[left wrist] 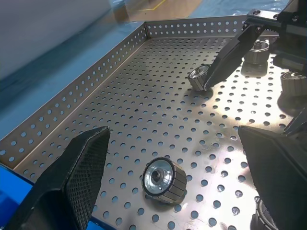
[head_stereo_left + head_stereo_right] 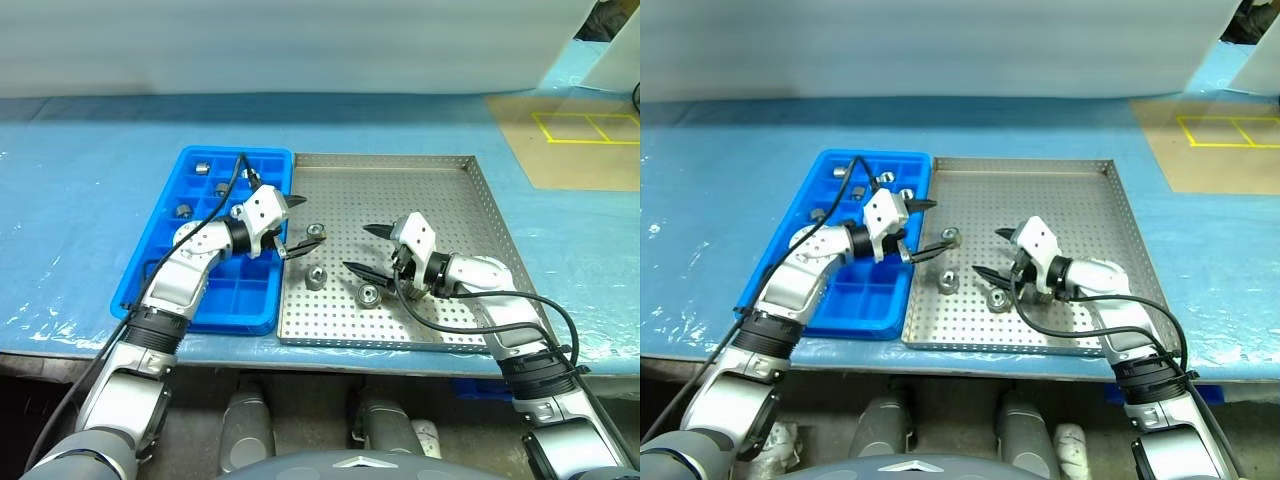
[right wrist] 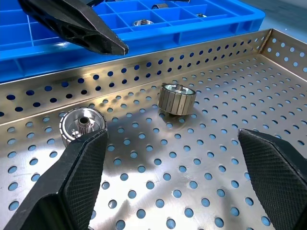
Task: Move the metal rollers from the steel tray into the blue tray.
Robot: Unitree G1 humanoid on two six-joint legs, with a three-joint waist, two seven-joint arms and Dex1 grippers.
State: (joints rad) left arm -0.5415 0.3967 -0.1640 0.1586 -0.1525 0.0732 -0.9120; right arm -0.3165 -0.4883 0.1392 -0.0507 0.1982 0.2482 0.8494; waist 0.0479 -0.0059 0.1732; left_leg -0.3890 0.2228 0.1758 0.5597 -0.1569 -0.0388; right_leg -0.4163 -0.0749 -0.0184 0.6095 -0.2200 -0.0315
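The left claw (image 2: 290, 226) sits left of centre in the left eye view, its two black fingers spread wide with nothing between them, reaching over the seam where the blue tray (image 2: 150, 280) meets the steel tray (image 2: 480, 190). The right claw (image 2: 366, 250) lies just right of centre, likewise spread and empty, pointing leftward low over the perforated floor. Between and beside the two claws lie at least five metal rollers on the steel tray, among them one roller (image 2: 317, 232) just right of the left claw's fingertips, a second roller (image 2: 316, 278) below it toward the near rim, and a third roller (image 2: 368, 294) just under the right claw's lower finger. In the left wrist view, a roller (image 1: 164, 179) lies on its side between that claw's fingers, apart from both. In the right wrist view, one roller (image 3: 176, 99) stands on end near the tray's rim and another (image 3: 82, 125) lies by the finger on the left side of that view; whether it touches cannot be told. The blue tray fills the left-centre of the frame, side by side with the steel tray, and several rollers (image 2: 201, 166) already rest in its upper compartments. Both trays sit on a desk (image 2: 70, 200) under a blue covering, with a tan sheet (image 2: 570, 150) marked in yellow lines at the upper right.
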